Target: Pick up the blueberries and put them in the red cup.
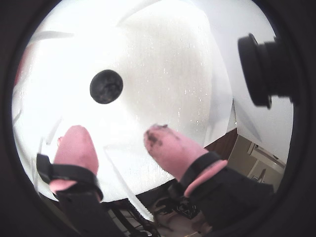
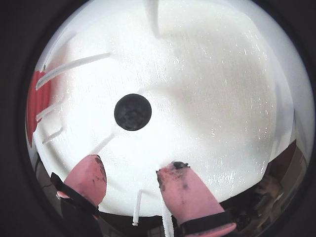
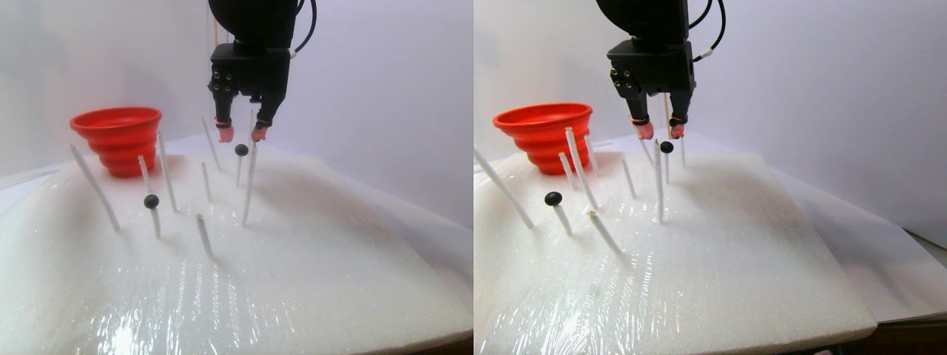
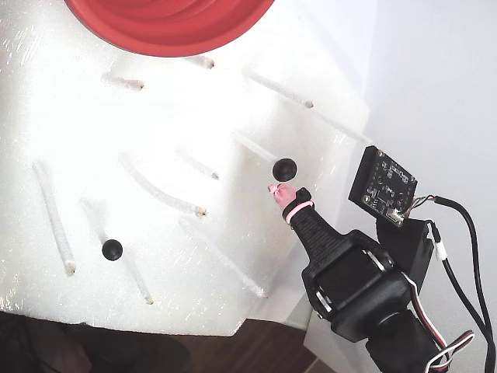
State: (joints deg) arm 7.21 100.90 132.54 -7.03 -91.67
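Observation:
A dark blueberry (image 1: 106, 86) sits on top of a thin white stick, just ahead of and below my open gripper (image 1: 114, 133). It also shows in the other wrist view (image 2: 132, 112), the stereo pair view (image 3: 241, 150) and the fixed view (image 4: 285, 169). My gripper (image 2: 133, 165) hangs just above it (image 3: 242, 134), its pink fingertips (image 4: 279, 190) apart and empty. A second blueberry (image 3: 151, 200) sits on a stick nearer the front (image 4: 112, 249). The red cup (image 3: 118, 137) stands at the back left of the foam (image 4: 167, 23) and shows at the left edge of a wrist view (image 2: 37, 106).
Several thin white sticks (image 3: 250, 185) stand tilted in the white foam pad (image 3: 296, 266), some close around the gripper. A black camera module (image 1: 266, 69) juts from the arm at the right, and a small circuit board (image 4: 382, 188) hangs beside the arm. The foam's front edge (image 4: 155, 326) drops off.

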